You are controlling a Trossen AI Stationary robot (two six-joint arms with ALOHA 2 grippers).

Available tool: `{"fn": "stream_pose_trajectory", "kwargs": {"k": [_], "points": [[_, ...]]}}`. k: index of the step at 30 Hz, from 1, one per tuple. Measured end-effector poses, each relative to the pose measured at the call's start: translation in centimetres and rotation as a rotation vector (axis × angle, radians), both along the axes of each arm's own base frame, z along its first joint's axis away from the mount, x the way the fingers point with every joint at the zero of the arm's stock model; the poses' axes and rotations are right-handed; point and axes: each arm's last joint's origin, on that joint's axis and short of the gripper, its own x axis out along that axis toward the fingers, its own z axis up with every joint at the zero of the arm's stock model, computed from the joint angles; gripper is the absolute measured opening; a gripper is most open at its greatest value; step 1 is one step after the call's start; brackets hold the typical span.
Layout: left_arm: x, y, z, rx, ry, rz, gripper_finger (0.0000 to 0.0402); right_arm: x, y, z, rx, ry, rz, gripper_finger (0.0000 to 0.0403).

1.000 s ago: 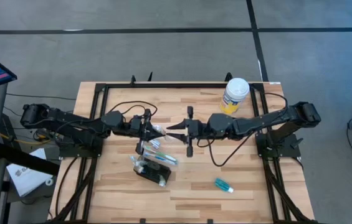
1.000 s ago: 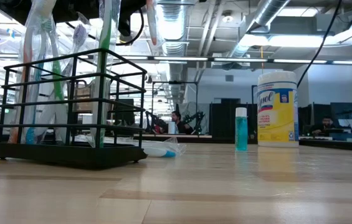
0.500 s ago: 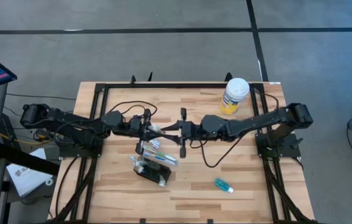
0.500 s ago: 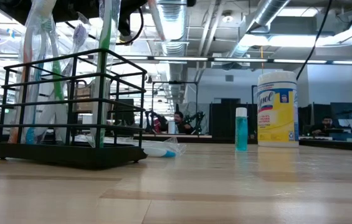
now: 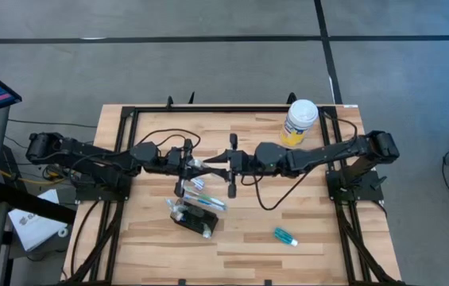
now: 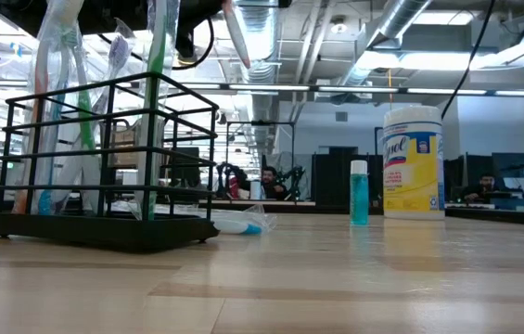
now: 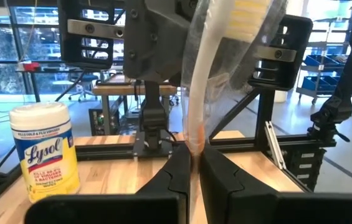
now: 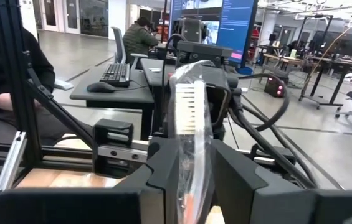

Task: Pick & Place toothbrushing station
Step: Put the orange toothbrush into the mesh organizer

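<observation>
Left claw (image 5: pixel 195 164) is clamping a wrapped toothbrush (image 7: pixel 207 74) above the counter (image 5: pixel 319 238), just beyond the black station (image 5: pixel 195 220), as the right claw (image 5: pixel 218 166), having advanced leftward, is held part open around it, suggesting a handover.

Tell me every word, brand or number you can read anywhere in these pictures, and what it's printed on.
"Lysol": brand on the yellow label of the white-lidded canister, also seen in the low view.
Smaller lines under the brand on that label: too small to read.
Text on the blue screen in the room behind: blurred, unreadable.
The wrapped toothbrush and the small teal bottle: no readable text.
</observation>
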Motion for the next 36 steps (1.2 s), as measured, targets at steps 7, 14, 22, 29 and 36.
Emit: {"fn": "stream_pose_trajectory", "kwargs": {"k": [7,14,22,29,36], "points": [[0.0,0.0,0.0,0.000,-0.001,0.005,0.0006,0.0,-0.1,0.0,-0.002,0.005,-0.001,0.0083],[0.0,0.0,0.0,-0.001,-0.001,0.013,0.0006,0.0,0.1,-0.1,0.001,0.007,0.048,0.0090],[0.0,0.0,0.0,-0.001,-0.001,0.014,0.0006,0.0,-0.1,-0.1,0.002,0.008,0.044,0.0140],[0.0,0.0,0.0,-0.001,-0.001,0.014,0.0006,1.3,-0.2,-0.1,0.002,0.011,0.035,0.0150],[0.0,0.0,0.0,-0.001,0.002,0.014,0.0006,1.5,-0.6,0.5,-0.003,0.063,0.005,0.0123]]}}
